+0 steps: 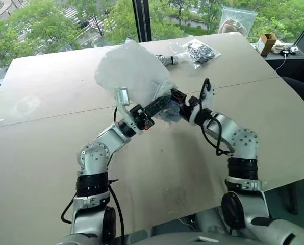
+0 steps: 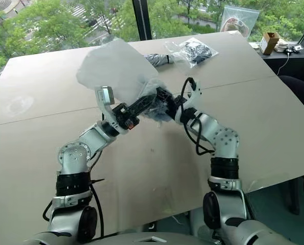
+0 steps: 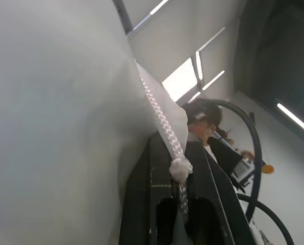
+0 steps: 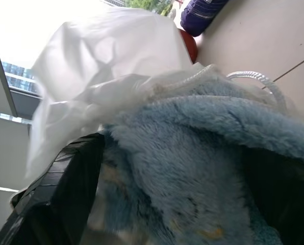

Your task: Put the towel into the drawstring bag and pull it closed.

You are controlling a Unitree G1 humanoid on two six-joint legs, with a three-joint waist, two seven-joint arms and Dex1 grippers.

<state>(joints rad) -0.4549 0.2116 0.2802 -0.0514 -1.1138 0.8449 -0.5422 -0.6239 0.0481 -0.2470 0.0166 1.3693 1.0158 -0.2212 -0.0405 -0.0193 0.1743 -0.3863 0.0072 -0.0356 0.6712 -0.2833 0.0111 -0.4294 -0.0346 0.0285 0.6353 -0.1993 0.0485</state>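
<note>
Poking out of the mouth of the thin translucent white drawstring bag (image 1: 134, 69) is the small fuzzy light-blue towel (image 4: 193, 153), partly inside, sitting right between the right gripper (image 4: 157, 204)'s spread-apart black fingers. The left gripper (image 1: 165, 102) is clamped on the bag's braided white string (image 3: 159, 115) at the rim, holding the bag up off the beige table (image 1: 50, 153). Well beyond both grippers lies a clear plastic pouch (image 1: 200, 51) with dark stuff inside.
</note>
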